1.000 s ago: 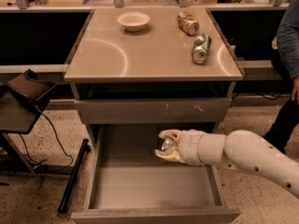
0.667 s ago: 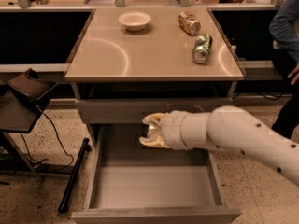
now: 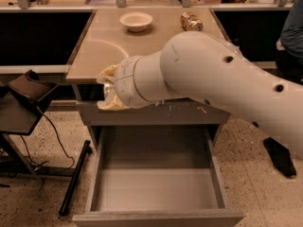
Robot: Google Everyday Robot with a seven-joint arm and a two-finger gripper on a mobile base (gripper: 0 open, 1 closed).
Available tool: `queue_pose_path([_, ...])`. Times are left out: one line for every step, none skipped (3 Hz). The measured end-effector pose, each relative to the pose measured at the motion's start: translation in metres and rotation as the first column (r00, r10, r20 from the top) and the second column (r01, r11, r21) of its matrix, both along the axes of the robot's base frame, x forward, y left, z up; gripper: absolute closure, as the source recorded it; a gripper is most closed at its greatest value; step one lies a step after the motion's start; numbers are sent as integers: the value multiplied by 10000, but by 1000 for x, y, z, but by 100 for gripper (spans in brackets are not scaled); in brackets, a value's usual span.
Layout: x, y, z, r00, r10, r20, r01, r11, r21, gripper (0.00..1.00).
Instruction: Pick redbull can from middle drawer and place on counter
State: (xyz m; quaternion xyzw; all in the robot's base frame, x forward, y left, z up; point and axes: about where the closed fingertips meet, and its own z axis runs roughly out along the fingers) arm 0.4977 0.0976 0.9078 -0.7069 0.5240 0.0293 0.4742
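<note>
Clasping redbull can (image 3: 111, 92), tool (image 3: 107, 89) overhangs counter (image 3: 94, 56) edge.

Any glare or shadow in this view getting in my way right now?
Camera view: a pale curved reflection lies on the glossy counter, near the gripper at its front left edge; the arm hides the counter's right front; the open drawer is shaded at the back, yet its floor reads bare.

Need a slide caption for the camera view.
Robot gripper clasping a silvery can at the front edge of the counter, above the open drawer.
</note>
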Motion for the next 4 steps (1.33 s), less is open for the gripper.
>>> queue_pose_path([15, -13, 2, 9997, -220, -66, 219, 9995, -237, 100])
queue_pose_path([63, -45, 4, 9955, -840, -440, 794, 9921, -975, 100])
queue_pose_path([130, -74, 0, 9897, -1344, -498, 1198, 9664, -2275, 100])
queue_pose_path([185, -60, -12, 9944, -872, -593, 630, 9423, -3289, 100])
